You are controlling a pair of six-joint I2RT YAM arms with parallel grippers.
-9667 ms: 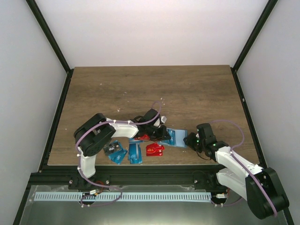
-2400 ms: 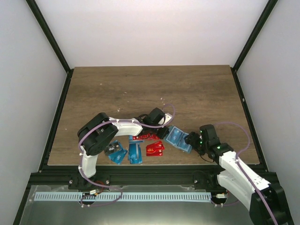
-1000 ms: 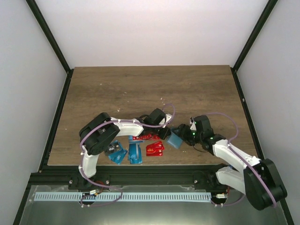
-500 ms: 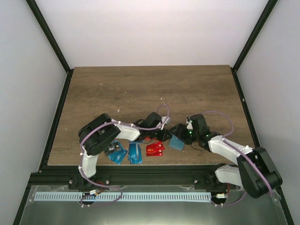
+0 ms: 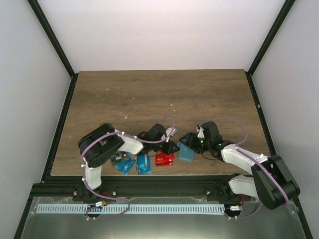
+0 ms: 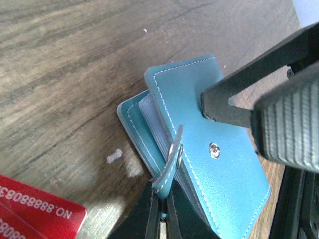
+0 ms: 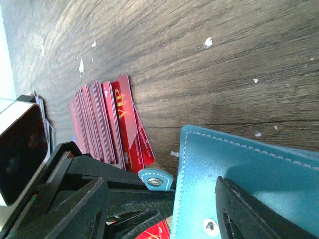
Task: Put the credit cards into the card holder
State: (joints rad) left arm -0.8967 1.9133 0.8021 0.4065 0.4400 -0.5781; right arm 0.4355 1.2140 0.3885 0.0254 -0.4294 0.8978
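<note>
One card holder (image 6: 234, 169), flap (image 6: 179, 84) raised | left jaws pinching its snap tab (image 6: 169, 159) | right jaws wide, fingertip (image 6: 219, 107) on flap

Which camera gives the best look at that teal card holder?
The left wrist view: the card holder fills the frame, flap ajar, stitching and snap plain, its strap pinched in the left end effector. The right wrist view shows only one corner; the top view shows a small teal patch.
</note>
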